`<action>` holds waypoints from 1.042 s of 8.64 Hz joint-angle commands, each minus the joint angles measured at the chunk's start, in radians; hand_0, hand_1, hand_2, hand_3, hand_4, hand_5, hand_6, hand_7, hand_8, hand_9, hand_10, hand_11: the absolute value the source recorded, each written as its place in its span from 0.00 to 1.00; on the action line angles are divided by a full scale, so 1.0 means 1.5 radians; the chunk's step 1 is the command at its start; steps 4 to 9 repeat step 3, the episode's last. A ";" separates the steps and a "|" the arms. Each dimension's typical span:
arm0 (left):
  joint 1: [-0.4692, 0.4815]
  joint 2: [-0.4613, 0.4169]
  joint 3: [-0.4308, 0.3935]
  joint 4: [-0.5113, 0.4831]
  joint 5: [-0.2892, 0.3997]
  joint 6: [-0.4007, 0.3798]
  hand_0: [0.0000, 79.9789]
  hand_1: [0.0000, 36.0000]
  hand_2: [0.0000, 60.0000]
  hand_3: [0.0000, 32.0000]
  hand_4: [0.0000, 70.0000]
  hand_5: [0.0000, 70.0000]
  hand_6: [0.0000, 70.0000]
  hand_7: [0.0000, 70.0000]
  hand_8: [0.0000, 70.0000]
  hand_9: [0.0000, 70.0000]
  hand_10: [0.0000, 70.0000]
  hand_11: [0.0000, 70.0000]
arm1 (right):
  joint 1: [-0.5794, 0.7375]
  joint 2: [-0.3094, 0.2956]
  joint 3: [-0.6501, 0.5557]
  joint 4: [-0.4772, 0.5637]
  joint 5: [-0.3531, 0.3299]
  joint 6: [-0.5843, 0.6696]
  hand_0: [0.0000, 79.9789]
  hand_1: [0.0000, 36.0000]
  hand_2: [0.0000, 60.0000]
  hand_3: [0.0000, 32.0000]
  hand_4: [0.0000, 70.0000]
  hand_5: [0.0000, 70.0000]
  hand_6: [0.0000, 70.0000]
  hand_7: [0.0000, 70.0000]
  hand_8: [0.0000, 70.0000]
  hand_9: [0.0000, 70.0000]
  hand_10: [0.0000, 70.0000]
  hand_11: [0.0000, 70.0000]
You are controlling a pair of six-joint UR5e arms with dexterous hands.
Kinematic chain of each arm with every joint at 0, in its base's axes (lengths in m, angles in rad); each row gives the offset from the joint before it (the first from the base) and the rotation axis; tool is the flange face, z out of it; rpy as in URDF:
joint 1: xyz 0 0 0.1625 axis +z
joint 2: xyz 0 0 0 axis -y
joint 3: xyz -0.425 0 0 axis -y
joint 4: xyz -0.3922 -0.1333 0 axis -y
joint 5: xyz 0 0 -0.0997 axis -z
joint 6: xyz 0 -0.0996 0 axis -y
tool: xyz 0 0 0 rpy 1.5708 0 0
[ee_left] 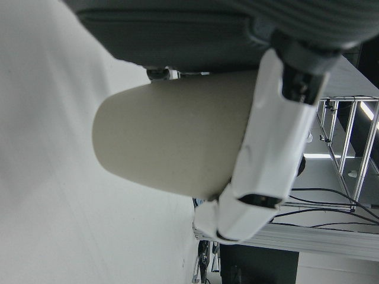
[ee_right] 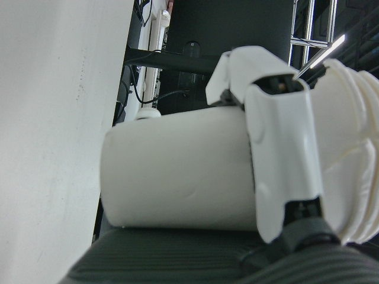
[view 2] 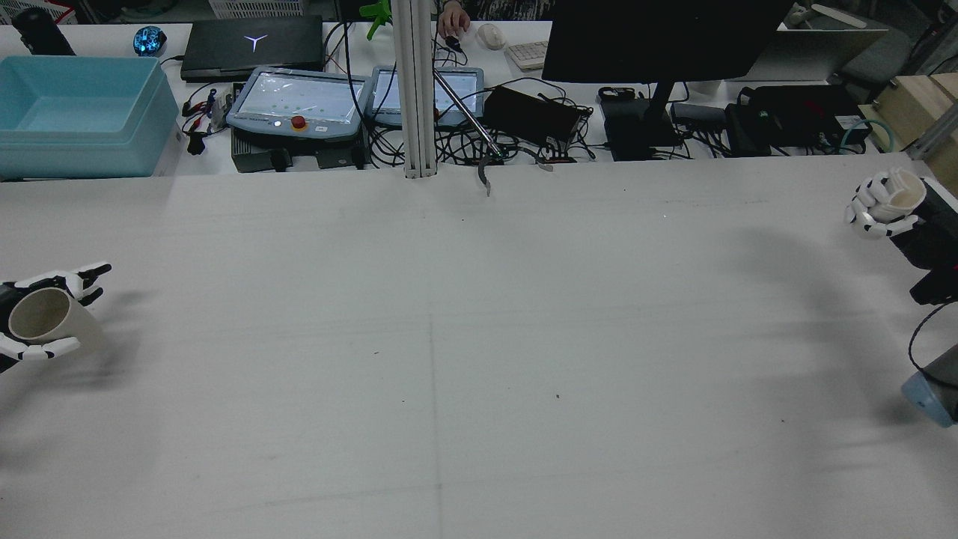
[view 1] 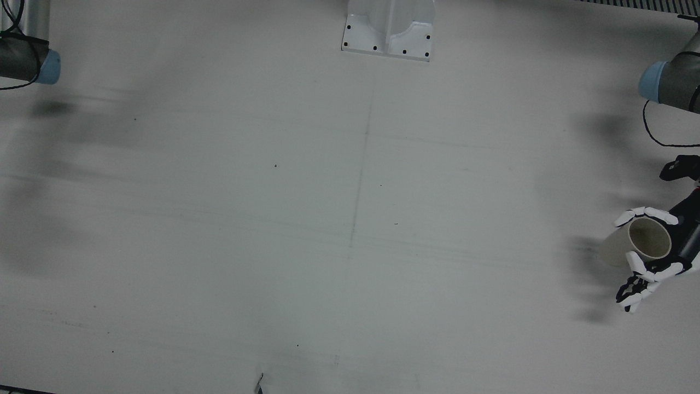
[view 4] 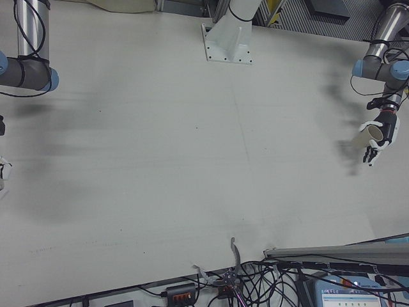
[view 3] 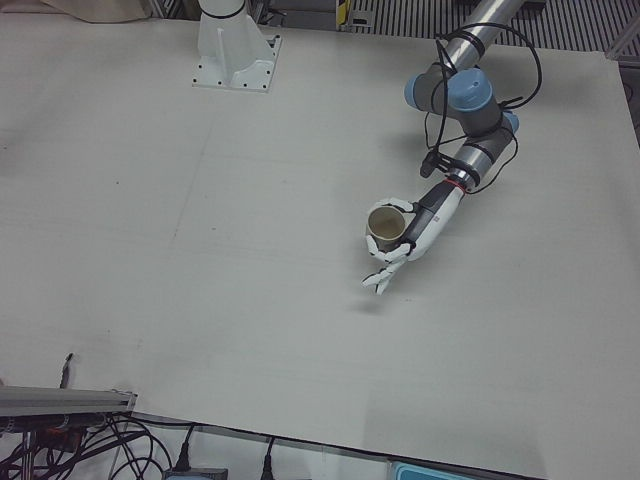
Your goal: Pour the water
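Beige, smooth tapered cup [view 1: 640, 244] gripped by left hand [view 1: 656, 257] — white ribbed-rim cup [view 2: 900, 193] clasped in right hand [view 2: 879, 208].

Each arm is a grey metal tube with light-blue joint caps [view 3: 421, 92] and a black cable [view 3: 520, 62] looped alongside. The left hand [view 3: 412, 232] and right hand [view 2: 883, 203] have white finger shells over black frames. A white pedestal [view 1: 389, 30] carries black screws.

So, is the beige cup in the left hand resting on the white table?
No: in the left-front view the beige cup hangs in the left hand above its shadow on the white table.
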 commanded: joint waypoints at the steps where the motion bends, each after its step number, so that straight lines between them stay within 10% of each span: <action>1: 0.004 0.009 0.047 -0.028 0.000 0.025 1.00 1.00 1.00 0.00 0.46 1.00 0.09 0.23 0.05 0.03 0.05 0.13 | 0.012 -0.038 0.011 0.027 0.007 0.033 0.74 0.11 0.00 0.81 0.04 0.13 0.00 0.00 0.08 0.00 0.00 0.00; 9: 0.004 0.009 0.070 -0.042 0.000 0.039 1.00 1.00 1.00 0.00 0.48 1.00 0.10 0.24 0.05 0.03 0.04 0.12 | 0.023 -0.075 0.054 0.027 0.008 0.033 0.69 0.00 0.00 0.78 0.07 0.14 0.00 0.00 0.09 0.00 0.00 0.00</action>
